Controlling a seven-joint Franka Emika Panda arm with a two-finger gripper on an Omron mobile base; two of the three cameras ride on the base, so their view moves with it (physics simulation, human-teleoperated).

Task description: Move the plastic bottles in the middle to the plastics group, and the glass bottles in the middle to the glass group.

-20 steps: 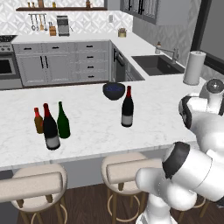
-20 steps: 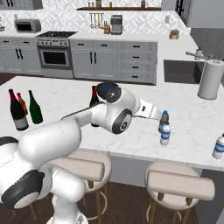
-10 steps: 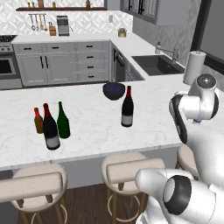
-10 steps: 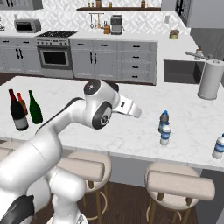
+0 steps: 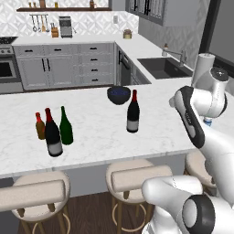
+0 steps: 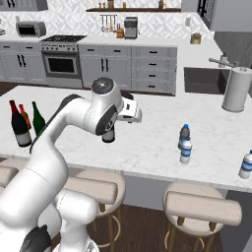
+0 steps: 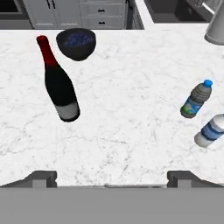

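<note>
Swinging left and higher, the empty hand (image 7: 112, 177) gapes wide above the white marble desk (image 7: 131, 131), between the near-black red-foiled wine bottle (image 7: 59, 87) and the clear white-capped plastic bottle (image 7: 211, 131); either could be next.

Four glass bottles (image 5: 133, 113) (image 5: 52, 134), three plastic bottles (image 6: 185, 150) (image 6: 184, 134) (image 6: 245, 165), one bowl (image 5: 119, 94).

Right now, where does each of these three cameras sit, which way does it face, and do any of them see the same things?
Left base view: behind the arm's left, facing the white marble counter; white arm at right.
Right base view: behind its right, same counter; arm rises lower left.
Hand view: on the hand, looking down past the open tool; dark fingertips show.
Shared: the black red-topped wine bottle, beside the dark bowl.
</note>
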